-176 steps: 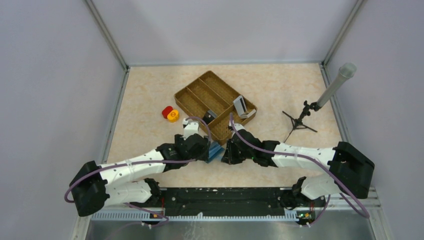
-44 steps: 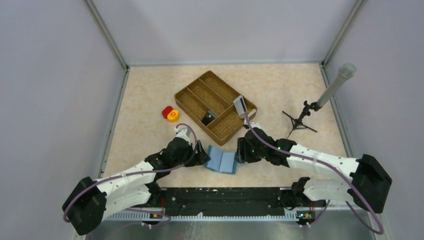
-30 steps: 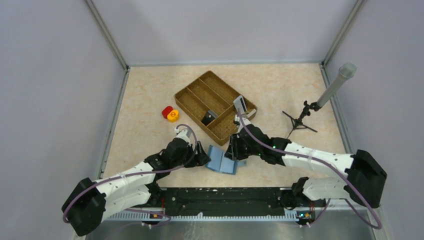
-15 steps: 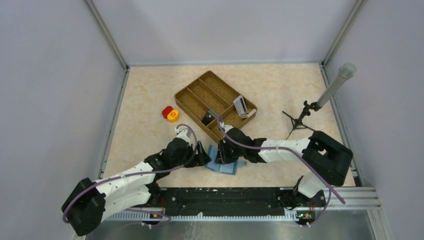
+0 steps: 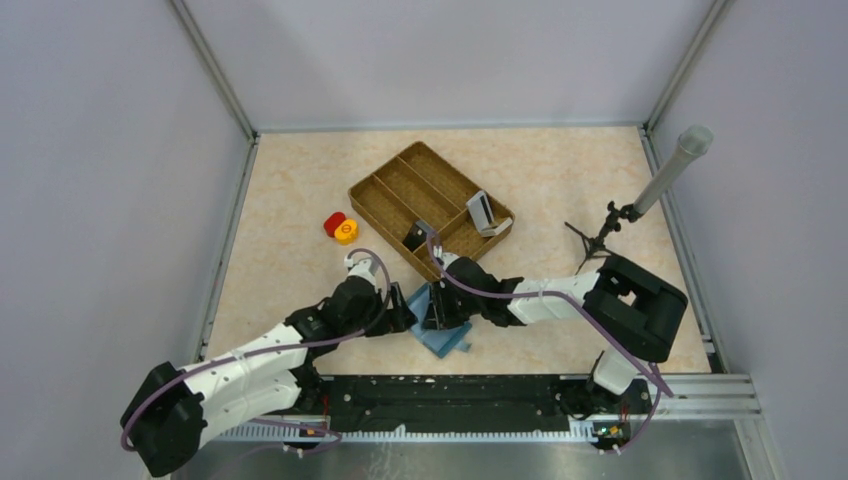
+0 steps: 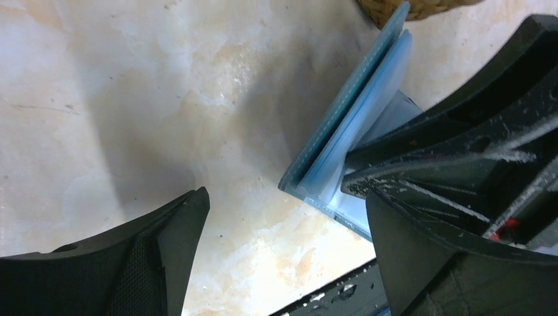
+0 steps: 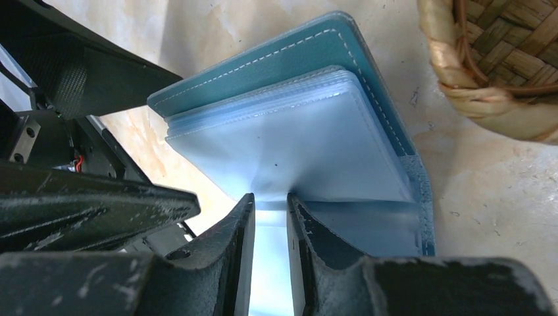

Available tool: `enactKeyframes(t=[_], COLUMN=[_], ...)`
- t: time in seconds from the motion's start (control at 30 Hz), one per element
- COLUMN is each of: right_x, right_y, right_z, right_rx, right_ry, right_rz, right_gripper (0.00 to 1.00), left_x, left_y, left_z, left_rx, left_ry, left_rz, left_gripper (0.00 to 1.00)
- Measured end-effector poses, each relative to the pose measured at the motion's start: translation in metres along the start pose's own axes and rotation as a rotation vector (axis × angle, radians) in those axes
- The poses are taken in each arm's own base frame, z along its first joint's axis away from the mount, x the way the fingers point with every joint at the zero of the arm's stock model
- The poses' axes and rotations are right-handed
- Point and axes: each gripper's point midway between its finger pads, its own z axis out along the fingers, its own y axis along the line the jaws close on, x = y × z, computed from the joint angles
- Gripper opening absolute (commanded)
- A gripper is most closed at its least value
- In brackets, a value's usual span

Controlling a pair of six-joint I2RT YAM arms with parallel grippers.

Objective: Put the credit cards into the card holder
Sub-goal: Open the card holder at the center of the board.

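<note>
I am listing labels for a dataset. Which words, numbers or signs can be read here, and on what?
None can be read.
The yellow round piece bears a dark mark, too small to read.
The card holder and the credit cards show no print that I can make out.

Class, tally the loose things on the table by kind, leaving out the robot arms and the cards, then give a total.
woven tray: 1
blue wallet: 1
tripod stand: 1
round pieces: 2 (red piece, yellow piece)
Total: 5
</note>
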Motion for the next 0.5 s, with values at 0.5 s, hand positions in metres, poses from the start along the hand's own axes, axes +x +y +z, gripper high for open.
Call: enactKeyframes(t=[0.5], right_x=[0.002], right_y=[-0.002], right_z=[0.000], right_rx=[-0.003], right_ry=[-0.003], right_rz=[0.000], right_gripper=[0.24], left_x=[-0.022], left_y=[0.007], left_z=[0.012], left_rx=[-0.072], left_ry=[-0.002], left_rz=[0.114], left_gripper=[0.76])
